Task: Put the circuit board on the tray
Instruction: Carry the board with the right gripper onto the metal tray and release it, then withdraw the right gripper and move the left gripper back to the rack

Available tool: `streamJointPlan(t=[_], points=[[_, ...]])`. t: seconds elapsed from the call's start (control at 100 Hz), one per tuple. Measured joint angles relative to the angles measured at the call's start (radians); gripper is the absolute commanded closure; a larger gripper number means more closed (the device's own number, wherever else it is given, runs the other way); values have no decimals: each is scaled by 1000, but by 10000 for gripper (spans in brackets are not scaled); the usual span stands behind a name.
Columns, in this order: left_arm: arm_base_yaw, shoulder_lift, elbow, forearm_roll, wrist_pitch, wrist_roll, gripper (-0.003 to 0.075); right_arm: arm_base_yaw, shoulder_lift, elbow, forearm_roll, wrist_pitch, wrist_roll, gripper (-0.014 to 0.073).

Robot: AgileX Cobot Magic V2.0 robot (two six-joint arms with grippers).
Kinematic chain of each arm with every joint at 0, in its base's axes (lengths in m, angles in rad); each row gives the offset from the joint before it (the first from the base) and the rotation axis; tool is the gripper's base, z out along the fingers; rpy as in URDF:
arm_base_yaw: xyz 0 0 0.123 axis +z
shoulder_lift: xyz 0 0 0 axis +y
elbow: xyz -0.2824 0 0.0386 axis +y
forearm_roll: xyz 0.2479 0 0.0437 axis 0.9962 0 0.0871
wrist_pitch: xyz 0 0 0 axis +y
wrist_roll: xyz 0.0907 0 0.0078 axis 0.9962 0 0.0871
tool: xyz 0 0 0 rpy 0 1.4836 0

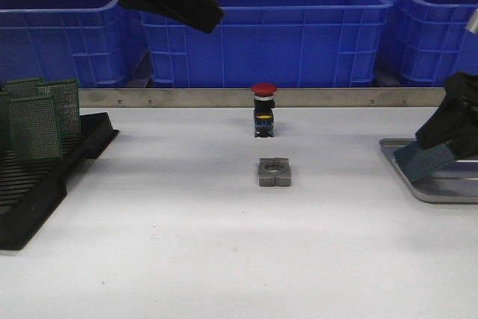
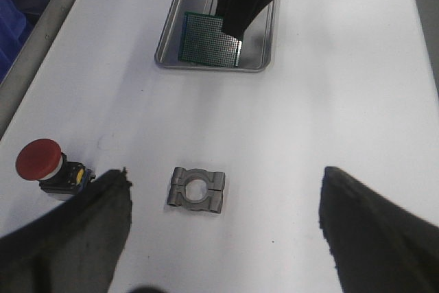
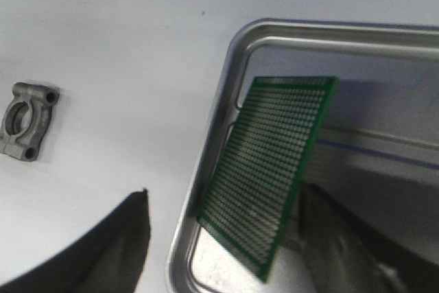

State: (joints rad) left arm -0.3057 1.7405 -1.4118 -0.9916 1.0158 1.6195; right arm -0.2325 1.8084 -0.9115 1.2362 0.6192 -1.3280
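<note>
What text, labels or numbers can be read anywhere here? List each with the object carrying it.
None can be read.
Green perforated circuit board: only a grid of holes, no print.
Red-capped push button with black and yellow body: any marking is too small and blurred.
Blue plastic bins, grey metal clamp block, silver-grey metal tray: no markings visible.

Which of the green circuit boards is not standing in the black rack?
The circuit board at the tray, tilted at the right gripper. The other boards stand upright in the black rack.

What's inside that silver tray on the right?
One green circuit board lies tilted in the tray, one edge up near the right tool. The arm covers the tray's far part, so anything there is hidden.
</note>
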Motion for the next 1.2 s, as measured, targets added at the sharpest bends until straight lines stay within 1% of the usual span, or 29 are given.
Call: streamJointPlan(t=[0.08,0.19,0.27,0.37,0.56,0.73,0.91,1.08,1.2], points=[[0,0,0,0,-2,0,195,-4,-2,0,-8,-16,0,34],[0,0,-13,27,-2,0,195,-4,-25,0,-47,-52,0,34],[7,0,-34,79,5,0,195,-4,-61,0,-93,-72,0,34],[39,-4,-76,156,43,-2,195,-4,-113,0,-133,-84,0,34],[122,-15,-128,250,141,-5,195,-4,-193,0,-141,-88,0,34],[202,-15,-132,386,146,-5,195,-4,-217,0,-143,-88,0,34],[272,2,-132,486,153,-5,195,-4,-217,0,-141,-88,-2,34],[291,37,-132,585,153,-5,195,-4,-217,0,-135,-88,-2,34],[291,76,-132,620,149,-5,195,-4,-217,0,-133,-88,-2,34]])
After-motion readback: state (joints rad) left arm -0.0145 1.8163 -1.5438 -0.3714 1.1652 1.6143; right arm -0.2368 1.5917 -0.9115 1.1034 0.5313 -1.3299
